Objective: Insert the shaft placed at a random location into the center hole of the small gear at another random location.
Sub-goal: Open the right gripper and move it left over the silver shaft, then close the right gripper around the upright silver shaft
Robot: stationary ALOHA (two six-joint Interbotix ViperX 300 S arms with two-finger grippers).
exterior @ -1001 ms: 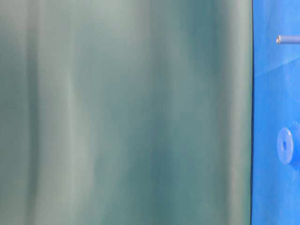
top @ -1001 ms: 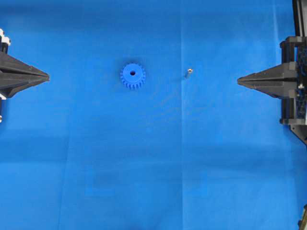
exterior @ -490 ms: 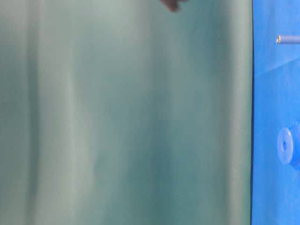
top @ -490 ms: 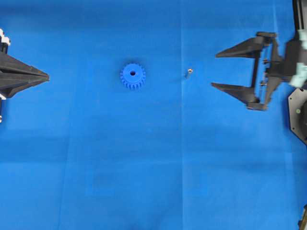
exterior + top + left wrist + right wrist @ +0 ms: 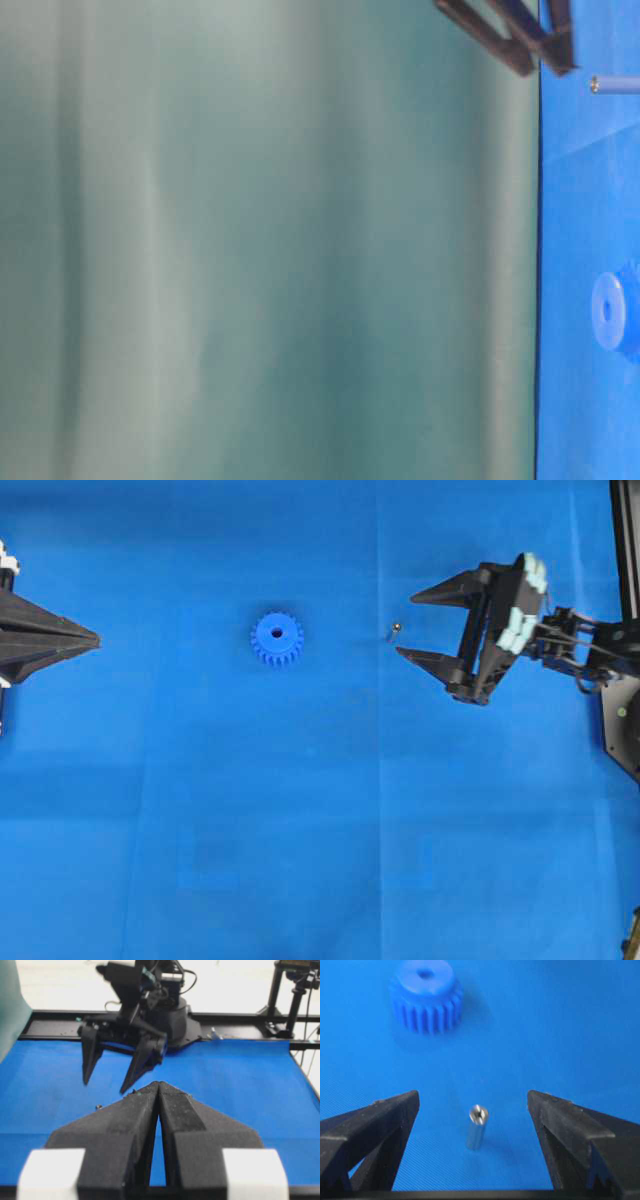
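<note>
Overhead: right fingers [image 5: 425,622] wide, empty.

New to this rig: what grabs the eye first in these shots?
The right gripper, fingers spread wide, fills the right of the overhead view, pointing at the shaft, a tiny silvery pin standing on the blue cloth just ahead of the fingertips. Left of the pin sits the small gear, bright blue and toothed, dark center hole facing up. At the far left edge, the left gripper is shut.
</note>
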